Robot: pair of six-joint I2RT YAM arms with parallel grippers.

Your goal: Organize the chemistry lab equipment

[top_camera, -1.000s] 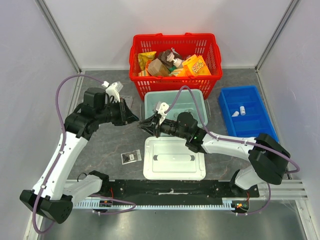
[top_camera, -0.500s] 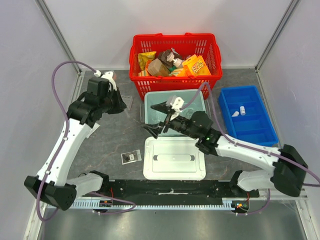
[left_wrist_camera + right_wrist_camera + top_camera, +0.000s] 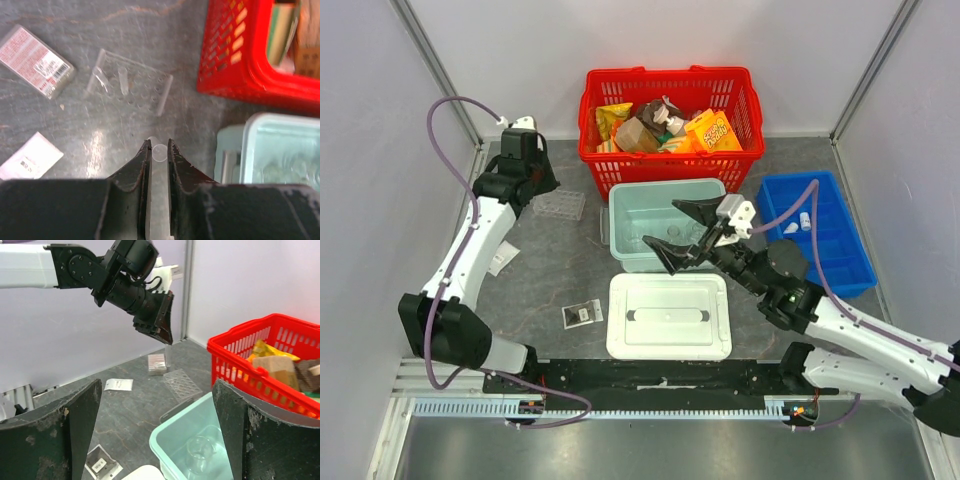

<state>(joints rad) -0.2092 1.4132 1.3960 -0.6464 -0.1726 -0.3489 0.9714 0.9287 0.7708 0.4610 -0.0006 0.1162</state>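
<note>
Left end effector (image 3: 159,145) nearly closed, pinching slim clear tube (image 3: 159,153) at lower centre; transparent dimpled well plate (image 3: 131,82) upper left; right end effector (image 3: 157,390) wide, empty, over round glass flask (image 3: 199,450).

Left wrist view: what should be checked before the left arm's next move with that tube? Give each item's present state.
1. Left gripper shut on the clear tube: ok.
2. Multi-well plate flat on the table, nothing on top blocking it: ok.
3. Tube above the plate: not ok, it hangs short of the near edge.
4. Free wells in the plate: ok.
5. Right gripper open, over the teal bin, away from the plate: ok.
</note>
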